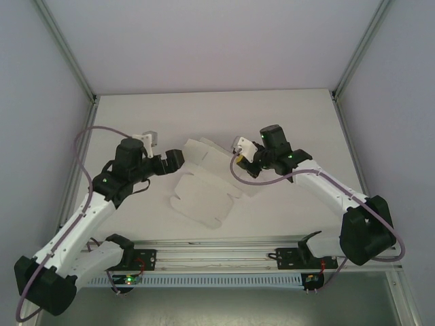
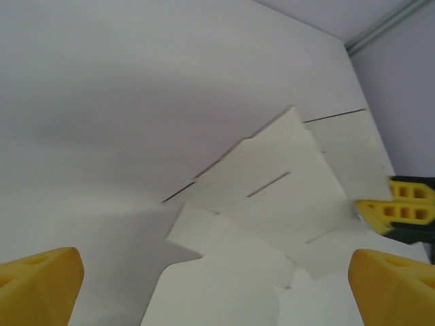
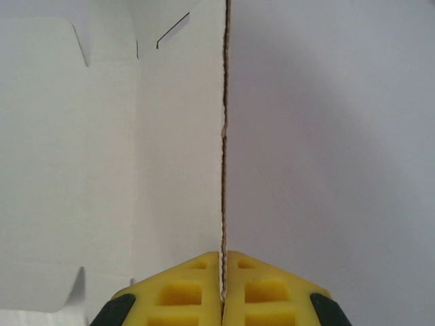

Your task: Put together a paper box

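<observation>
The paper box (image 1: 204,193) is a flat white die-cut sheet with flaps and slots, lying mid-table with its far right part lifted. My right gripper (image 1: 239,159) is shut on that raised edge. In the right wrist view the card (image 3: 180,136) stands edge-on, pinched between the yellow fingertips of the right gripper (image 3: 223,288). My left gripper (image 1: 175,161) is at the sheet's left side, open. In the left wrist view its yellow fingertips (image 2: 41,285) stand far apart over the sheet (image 2: 272,197), gripping nothing. The right gripper's fingers (image 2: 401,212) show at the sheet's far edge.
The white table (image 1: 136,115) is bounded by grey walls and aluminium posts (image 1: 68,54) at the back corners. A metal rail (image 1: 217,255) carrying both arm bases runs along the near edge. Purple cables loop beside each arm.
</observation>
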Controlling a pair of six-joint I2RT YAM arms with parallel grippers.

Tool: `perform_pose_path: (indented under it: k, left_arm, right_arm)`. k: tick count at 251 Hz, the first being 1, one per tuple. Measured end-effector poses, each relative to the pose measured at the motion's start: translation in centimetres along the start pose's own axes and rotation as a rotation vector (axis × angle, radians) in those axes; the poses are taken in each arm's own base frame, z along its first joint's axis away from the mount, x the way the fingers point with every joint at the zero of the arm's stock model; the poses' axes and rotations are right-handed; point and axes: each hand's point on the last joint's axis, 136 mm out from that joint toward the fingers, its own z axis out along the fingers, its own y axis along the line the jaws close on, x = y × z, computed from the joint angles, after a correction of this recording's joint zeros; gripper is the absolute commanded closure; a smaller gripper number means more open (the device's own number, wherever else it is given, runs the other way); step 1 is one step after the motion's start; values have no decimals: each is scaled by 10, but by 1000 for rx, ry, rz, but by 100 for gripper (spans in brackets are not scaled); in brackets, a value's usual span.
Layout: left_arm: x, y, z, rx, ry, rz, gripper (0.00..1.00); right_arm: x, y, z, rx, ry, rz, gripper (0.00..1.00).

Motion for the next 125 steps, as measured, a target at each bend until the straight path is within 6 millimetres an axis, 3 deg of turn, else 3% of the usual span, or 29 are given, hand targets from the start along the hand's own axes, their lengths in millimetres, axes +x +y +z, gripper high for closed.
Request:
perform_pose_path:
  k: [63, 125]
  left_arm:
    - [-42, -12, 8, -35, -51, 38, 0]
    - [-40, -1, 17, -84, -31, 35, 0]
  right_arm:
    - [-3, -15, 9, 110, 35, -215, 100]
    - [-7, -13, 19, 168, 24, -367, 100]
